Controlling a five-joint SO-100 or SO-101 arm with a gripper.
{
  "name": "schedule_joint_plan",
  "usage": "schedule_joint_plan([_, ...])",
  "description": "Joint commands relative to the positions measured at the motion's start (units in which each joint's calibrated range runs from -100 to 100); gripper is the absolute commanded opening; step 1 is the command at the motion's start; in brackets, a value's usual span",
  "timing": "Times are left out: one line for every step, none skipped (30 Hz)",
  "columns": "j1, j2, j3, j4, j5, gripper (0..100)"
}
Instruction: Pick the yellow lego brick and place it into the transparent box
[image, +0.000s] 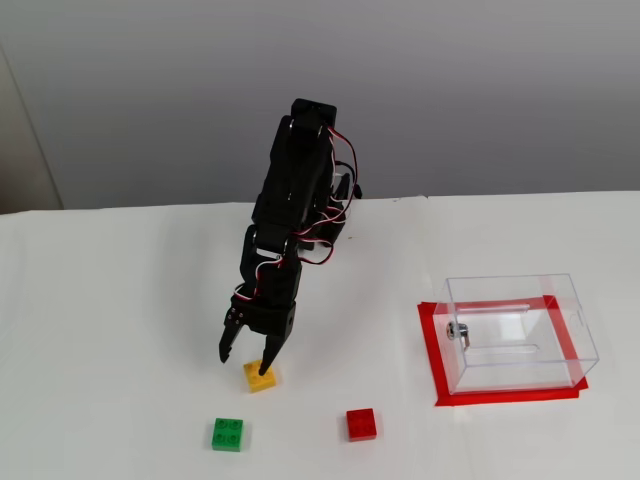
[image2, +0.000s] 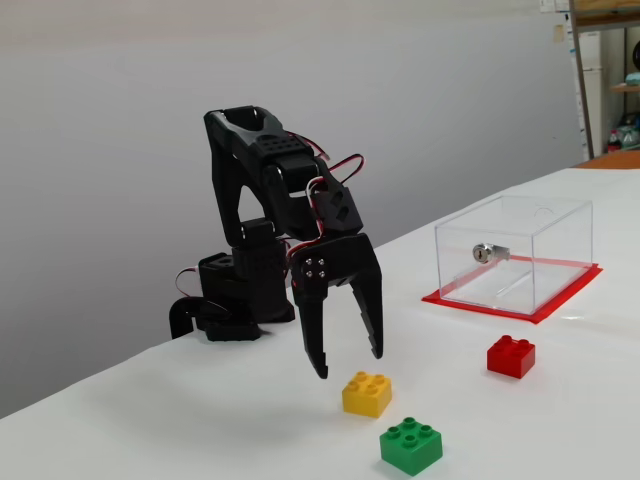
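Note:
The yellow lego brick lies flat on the white table, studs up. My black gripper hangs open just over it, fingers pointing down. In a fixed view one fingertip overlaps the brick's far edge; in the other fixed view both tips sit slightly above and behind the brick, apart from it. Nothing is between the fingers. The transparent box stands well off to the right on a red taped patch, with a small metal fitting on its side.
A green brick lies just in front of the yellow one. A red brick sits between the yellow brick and the box. The arm's base stands at the table's back edge by a grey wall.

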Motion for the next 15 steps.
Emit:
schedule_joint_plan([-1.86,-0.39,-2.32,-0.05,-0.01,25])
schedule_joint_plan([-2.15,-0.39,-2.23,0.12,-0.01,25])
schedule_joint_plan([-2.23,-0.39,-2.14,0.12,-0.01,25])
schedule_joint_plan([-2.23,-0.39,-2.05,0.21,-0.01,25])
schedule_joint_plan([-2.15,-0.39,-1.96,0.21,-0.01,25])
schedule_joint_plan([-1.93,-0.39,-1.96,0.21,-0.01,25])
schedule_joint_plan([-1.71,-0.39,-1.96,0.21,-0.01,25])
schedule_joint_plan([-1.56,-0.39,-1.78,0.21,-0.01,25])
schedule_joint_plan([-1.41,-0.39,-1.60,0.21,-0.01,25])
schedule_joint_plan([-0.75,-0.39,-1.51,0.21,-0.01,25])
schedule_joint_plan([-0.23,-0.39,-1.42,0.64,-0.01,25])
schedule_joint_plan([0.29,-0.39,-1.60,1.69,-0.01,25])
schedule_joint_plan([0.95,-0.39,-1.87,2.73,-0.01,25])
schedule_joint_plan([1.69,-0.39,-1.96,3.52,-0.01,25])
schedule_joint_plan([2.51,-0.39,-1.96,3.95,-0.06,25])
